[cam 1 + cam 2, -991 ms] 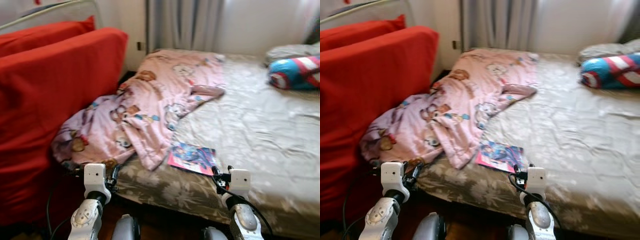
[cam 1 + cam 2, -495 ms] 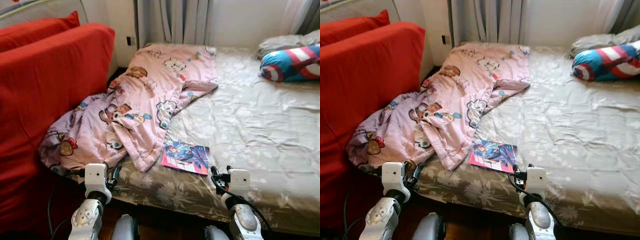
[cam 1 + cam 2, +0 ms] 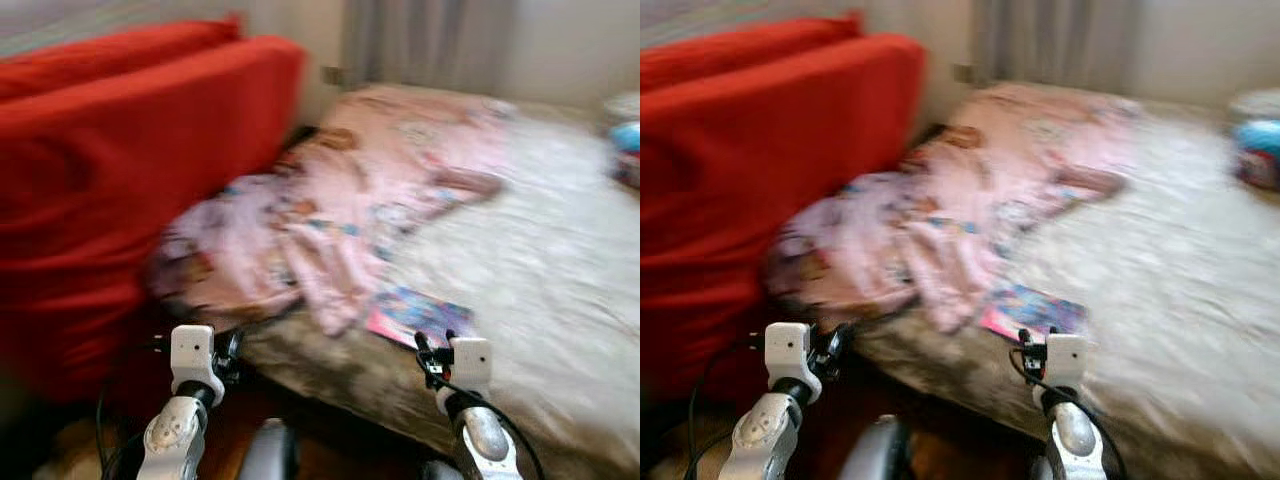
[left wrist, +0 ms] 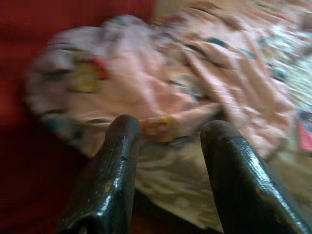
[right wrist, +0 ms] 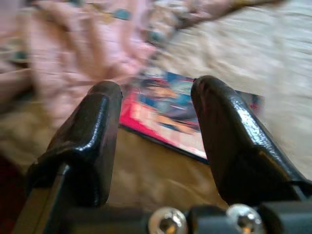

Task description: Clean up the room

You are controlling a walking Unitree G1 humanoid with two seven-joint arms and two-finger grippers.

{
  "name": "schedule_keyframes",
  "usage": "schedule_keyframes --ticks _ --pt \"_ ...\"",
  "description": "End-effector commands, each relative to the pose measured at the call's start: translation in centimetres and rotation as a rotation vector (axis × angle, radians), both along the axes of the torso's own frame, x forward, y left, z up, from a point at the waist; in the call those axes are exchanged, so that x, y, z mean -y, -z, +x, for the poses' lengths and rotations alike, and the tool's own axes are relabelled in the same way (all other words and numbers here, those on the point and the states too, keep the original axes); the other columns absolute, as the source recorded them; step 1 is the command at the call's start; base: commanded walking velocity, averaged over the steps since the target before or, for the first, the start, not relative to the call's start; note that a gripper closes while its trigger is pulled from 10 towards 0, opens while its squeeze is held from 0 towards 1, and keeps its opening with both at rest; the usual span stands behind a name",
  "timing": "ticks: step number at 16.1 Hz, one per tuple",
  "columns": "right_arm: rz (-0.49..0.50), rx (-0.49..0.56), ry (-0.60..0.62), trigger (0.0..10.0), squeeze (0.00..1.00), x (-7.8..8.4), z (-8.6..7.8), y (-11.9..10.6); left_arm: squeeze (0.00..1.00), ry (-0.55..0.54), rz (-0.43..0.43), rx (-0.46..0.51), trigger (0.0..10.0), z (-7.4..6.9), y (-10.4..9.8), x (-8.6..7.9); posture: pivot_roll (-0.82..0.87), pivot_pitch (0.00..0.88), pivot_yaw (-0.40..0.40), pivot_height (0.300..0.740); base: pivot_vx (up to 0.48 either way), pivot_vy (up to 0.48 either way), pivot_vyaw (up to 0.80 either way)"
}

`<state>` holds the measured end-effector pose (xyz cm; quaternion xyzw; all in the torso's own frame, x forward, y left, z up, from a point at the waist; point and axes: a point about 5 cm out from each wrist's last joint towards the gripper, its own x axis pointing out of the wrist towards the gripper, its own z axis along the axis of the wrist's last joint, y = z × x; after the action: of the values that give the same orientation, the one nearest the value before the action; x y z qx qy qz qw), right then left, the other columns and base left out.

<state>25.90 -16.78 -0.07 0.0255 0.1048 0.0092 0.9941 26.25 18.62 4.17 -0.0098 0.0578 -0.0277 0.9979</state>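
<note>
Magazine [image 5: 180, 109] cover lettering blurred, unreadable.

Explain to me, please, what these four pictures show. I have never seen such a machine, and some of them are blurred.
This is a walking humanoid robot with two silver arms. Two pictures come from cameras in its head, looking down at a bed; they are blurred. The other two come from cameras on its wrists, each looking along two black fingers. On the bed lie a crumpled pink blanket and a colourful comic book near the front edge. Beside the bed stands something large and red, perhaps a sofa. The left tool faces the blanket, the right tool faces the comic book. Both are open and hold nothing.
</note>
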Motion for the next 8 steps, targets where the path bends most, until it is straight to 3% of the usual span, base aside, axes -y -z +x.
schedule_keyframes --ticks 1,8 --pt "0.001 0.019 -0.006 10.0 0.00 -0.14 0.18 -0.33 0.00 -0.002 -0.006 -0.012 10.0 -0.13 0.11 -0.10 -0.02 0.030 0.014 0.625 0.000 0.000 0.00" --pt "0.013 0.017 0.039 10.0 0.00 0.36 0.22 -0.35 0.00 0.013 0.000 -0.013 10.0 -0.11 0.10 0.17 -0.02 0.029 0.016 0.625 0.000 0.000 0.00"
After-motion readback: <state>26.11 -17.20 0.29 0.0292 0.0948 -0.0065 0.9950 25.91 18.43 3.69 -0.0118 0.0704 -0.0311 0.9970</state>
